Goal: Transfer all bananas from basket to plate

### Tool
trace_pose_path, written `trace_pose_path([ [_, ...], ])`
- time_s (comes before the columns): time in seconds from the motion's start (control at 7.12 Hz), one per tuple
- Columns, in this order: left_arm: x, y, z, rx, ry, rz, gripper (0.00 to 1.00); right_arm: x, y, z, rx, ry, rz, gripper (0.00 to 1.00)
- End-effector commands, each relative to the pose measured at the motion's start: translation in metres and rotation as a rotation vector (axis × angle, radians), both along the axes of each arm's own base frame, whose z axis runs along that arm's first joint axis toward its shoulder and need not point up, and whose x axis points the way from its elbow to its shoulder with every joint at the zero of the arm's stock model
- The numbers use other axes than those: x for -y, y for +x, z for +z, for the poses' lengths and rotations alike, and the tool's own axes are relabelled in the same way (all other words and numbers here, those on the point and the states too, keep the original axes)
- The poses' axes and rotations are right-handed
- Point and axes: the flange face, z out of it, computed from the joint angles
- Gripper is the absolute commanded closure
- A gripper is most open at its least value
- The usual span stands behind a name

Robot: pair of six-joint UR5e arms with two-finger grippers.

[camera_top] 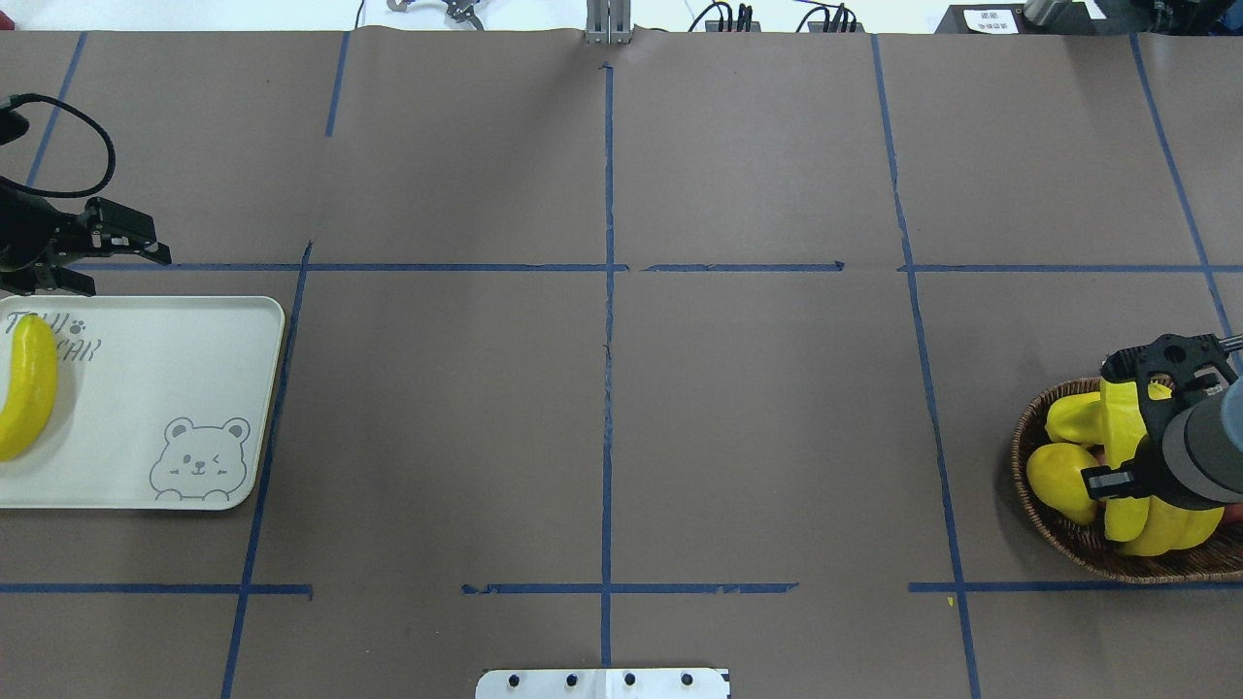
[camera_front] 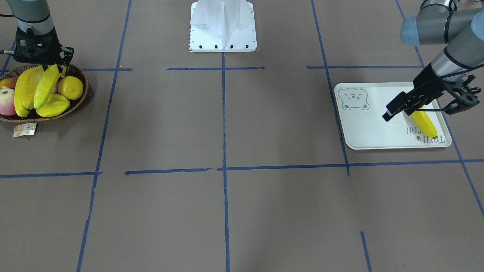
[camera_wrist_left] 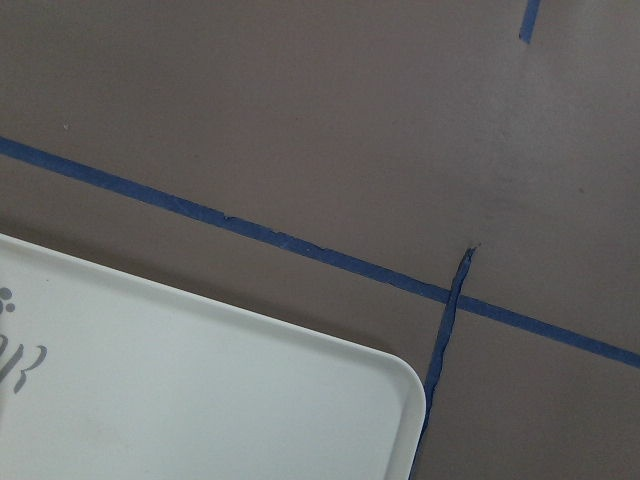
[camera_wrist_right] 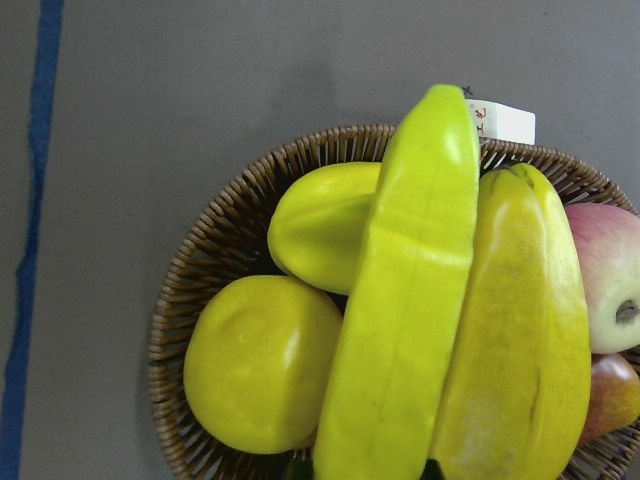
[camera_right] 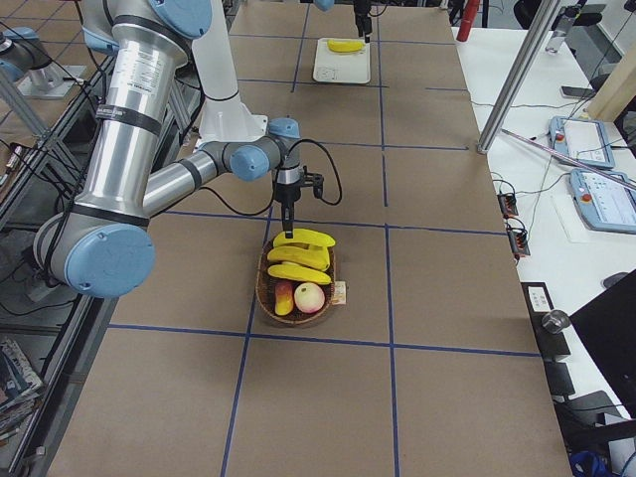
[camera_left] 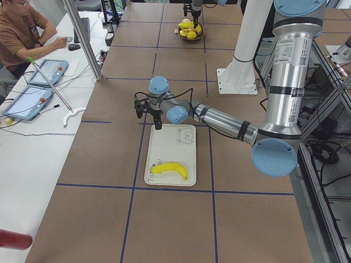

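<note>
The basket (camera_front: 81, 96) holds bananas (camera_front: 23, 92), with more of them hidden beneath. My right gripper (camera_front: 53, 68) stands upright over the basket's far side, shut on the end of one greenish-yellow banana (camera_front: 46, 86). That banana tilts up out of the pile and fills the middle of the right wrist view (camera_wrist_right: 410, 310), with a second banana (camera_wrist_right: 520, 340) beside it. One banana (camera_front: 425, 124) lies on the plate (camera_front: 363, 128) near its lettering. My left gripper (camera_front: 418, 111) is open and empty, hovering above the other end of the plate.
The basket also holds a ridged starfruit (camera_wrist_right: 320, 225), a round yellow fruit (camera_front: 70, 87) and red apples (camera_front: 5, 102). A paper tag (camera_front: 24, 129) lies by the basket. The white robot base (camera_front: 223, 26) stands mid-table. Blue tape lines cross the brown table.
</note>
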Motion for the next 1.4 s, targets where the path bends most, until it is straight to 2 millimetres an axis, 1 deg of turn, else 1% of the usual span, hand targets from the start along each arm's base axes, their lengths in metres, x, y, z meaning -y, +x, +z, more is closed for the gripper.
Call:
trace_pose_path([
  [0.0, 0.0, 0.0, 0.0, 0.0, 0.0, 0.0, 0.0, 0.008, 0.033, -0.034, 0.102, -0.042, 0.0, 1.0],
  [0.14, 0.0, 0.0, -0.001, -0.001, 0.001, 0.0, 0.0, 0.015, 0.052, -0.044, 0.165, -0.063, 0.004, 1.0],
  [0.28, -0.001, 0.003, -0.003, -0.005, 0.003, 0.008, 0.0, 0.023, 0.054, -0.064, 0.252, -0.065, -0.015, 1.0],
  [0.42, 0.003, 0.006, -0.011, -0.016, 0.011, 0.003, 0.0, 0.032, 0.042, -0.095, 0.34, -0.046, -0.044, 1.0],
  [0.56, 0.009, 0.01, -0.028, -0.037, 0.026, -0.004, 0.0, 0.038, 0.03, -0.125, 0.421, -0.022, -0.08, 1.0],
  [0.7, 0.019, 0.016, -0.053, -0.064, 0.06, -0.007, 0.0, 0.045, 0.018, -0.158, 0.499, 0.012, -0.116, 1.0],
  [0.84, 0.024, 0.026, -0.084, -0.117, 0.094, 0.033, 0.0, 0.052, 0.008, -0.186, 0.555, 0.047, -0.142, 1.0],
  [0.98, 0.026, 0.03, -0.111, -0.176, 0.156, 0.06, 0.0, 0.055, 0.001, -0.214, 0.619, 0.059, -0.171, 1.0],
  [1.12, 0.018, 0.031, -0.13, -0.259, 0.242, 0.063, 0.0, 0.057, -0.003, -0.238, 0.661, 0.061, -0.162, 1.0],
  [1.26, -0.011, 0.079, -0.15, -0.367, 0.249, 0.124, 0.0, 0.063, -0.011, -0.263, 0.701, 0.049, -0.141, 1.0],
])
